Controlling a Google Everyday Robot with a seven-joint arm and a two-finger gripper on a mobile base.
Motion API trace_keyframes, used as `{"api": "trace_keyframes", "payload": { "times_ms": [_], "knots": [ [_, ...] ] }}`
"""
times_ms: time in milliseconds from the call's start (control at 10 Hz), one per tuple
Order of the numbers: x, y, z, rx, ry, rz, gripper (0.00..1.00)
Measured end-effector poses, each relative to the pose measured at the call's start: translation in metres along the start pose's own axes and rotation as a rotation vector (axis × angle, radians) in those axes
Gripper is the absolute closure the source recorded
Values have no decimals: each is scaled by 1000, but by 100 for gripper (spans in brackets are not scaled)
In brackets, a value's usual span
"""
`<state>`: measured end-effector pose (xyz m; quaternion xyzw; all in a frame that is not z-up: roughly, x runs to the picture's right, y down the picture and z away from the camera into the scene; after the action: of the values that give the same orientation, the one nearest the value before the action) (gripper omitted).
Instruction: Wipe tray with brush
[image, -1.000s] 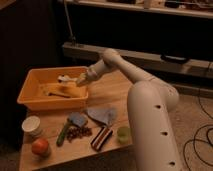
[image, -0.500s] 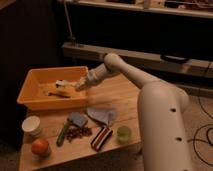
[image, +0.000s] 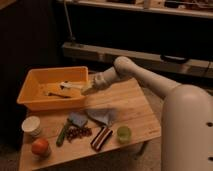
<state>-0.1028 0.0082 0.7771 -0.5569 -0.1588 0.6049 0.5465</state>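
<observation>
Jaws reach into tray on wooden table, dark room behind.

Dim warm light, near-black background, floor in deep shadow, gripper palely lit over the tray's right end

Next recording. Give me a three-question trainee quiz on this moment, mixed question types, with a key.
1. True or false: the gripper is over the white cup.
2. Where is the brush? A) on the table B) inside the tray C) on the grey cloth
3. Fill in: the green cup stands beside the red-and-black striped ____.
Key: 1 false, the gripper is at the tray's end nearest the arm, by the brush; 2 B; 3 block.
</observation>
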Motion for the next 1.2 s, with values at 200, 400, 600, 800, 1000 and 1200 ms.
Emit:
{"api": "trace_keyframes", "payload": {
  "times_ms": [200,400,600,800,1000,1200],
  "knots": [
    [-12,-10,-10,33,-88,-30,100],
    [-36,-14,-3,30,-145,-51,100],
    [-52,-10,13,12,-145,-60,100],
    [-64,-2,41,-18,-113,-57,100],
    [-65,2,48,-35,-104,-47,100],
    [-63,9,58,-50,-86,-48,100]
  ]
}}
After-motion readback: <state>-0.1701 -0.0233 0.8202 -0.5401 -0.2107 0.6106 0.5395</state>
